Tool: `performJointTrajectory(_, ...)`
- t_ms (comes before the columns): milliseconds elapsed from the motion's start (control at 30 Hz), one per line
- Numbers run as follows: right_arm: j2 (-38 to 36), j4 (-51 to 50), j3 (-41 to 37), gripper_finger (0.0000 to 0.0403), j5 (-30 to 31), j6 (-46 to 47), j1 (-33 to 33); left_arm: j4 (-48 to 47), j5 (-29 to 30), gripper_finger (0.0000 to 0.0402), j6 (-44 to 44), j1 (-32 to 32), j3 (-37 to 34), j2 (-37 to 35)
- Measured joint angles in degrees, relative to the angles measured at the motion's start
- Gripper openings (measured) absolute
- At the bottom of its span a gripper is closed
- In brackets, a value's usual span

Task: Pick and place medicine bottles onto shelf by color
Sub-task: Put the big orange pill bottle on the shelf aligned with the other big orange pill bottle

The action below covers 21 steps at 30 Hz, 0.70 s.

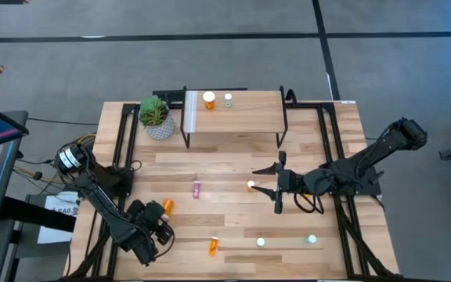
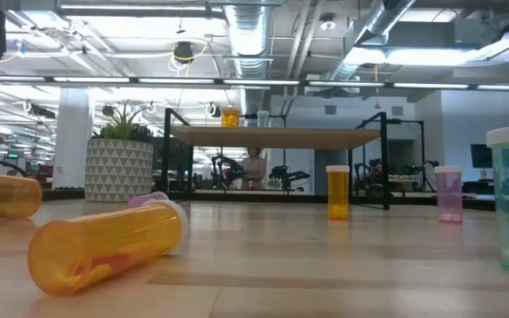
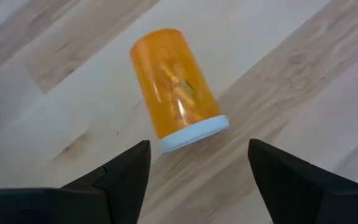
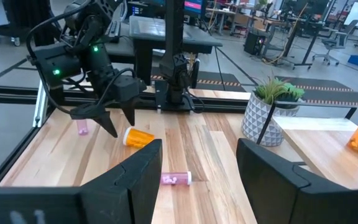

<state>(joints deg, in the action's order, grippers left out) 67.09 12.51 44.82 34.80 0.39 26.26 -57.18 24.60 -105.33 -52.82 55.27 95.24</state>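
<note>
A large orange medicine bottle [image 3: 176, 87] with a white cap lies on its side on the table's near left part [image 1: 167, 207]. My left gripper [image 3: 197, 168] hangs open just above it, pointing steeply down, one finger to either side of the cap end, touching nothing [image 1: 161, 221]. My right gripper [image 1: 265, 178] waits open, held level high above the table's middle; a small upright orange bottle [image 1: 250, 185] stands below its fingertips. The shelf [image 1: 233, 117] at the far side carries an orange bottle [image 1: 209, 99] and a teal bottle [image 1: 228, 99], both upright.
A pink bottle [image 1: 196, 188] lies mid-table and another orange one [image 1: 214, 245] lies near the front edge. A white-capped bottle [image 1: 261, 243] and a teal one [image 1: 312, 239] stand front right. A potted plant [image 1: 156, 117] stands left of the shelf.
</note>
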Motion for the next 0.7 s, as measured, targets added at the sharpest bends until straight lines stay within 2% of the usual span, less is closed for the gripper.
performJointTrajectory(300, 0.00, 0.00, 0.00, 0.0230, -0.01, 0.19, 0.00, -1.81, 1.62, 0.0336, -2.70, 1.00, -0.04, 0.00)
performJointTrajectory(567, 0.00, -0.01, 0.00, 0.0230, -0.01, 0.19, 0.00, -0.71, 0.96, 0.0335, -3.61, 1.88, -1.35, 0.46)
performJointTrajectory(700, 0.00, 0.00, 0.00, 0.0230, -0.01, 0.16, 0.00, 9.58, -0.38, 0.0327, -4.23, 1.59, -6.45, 0.48)
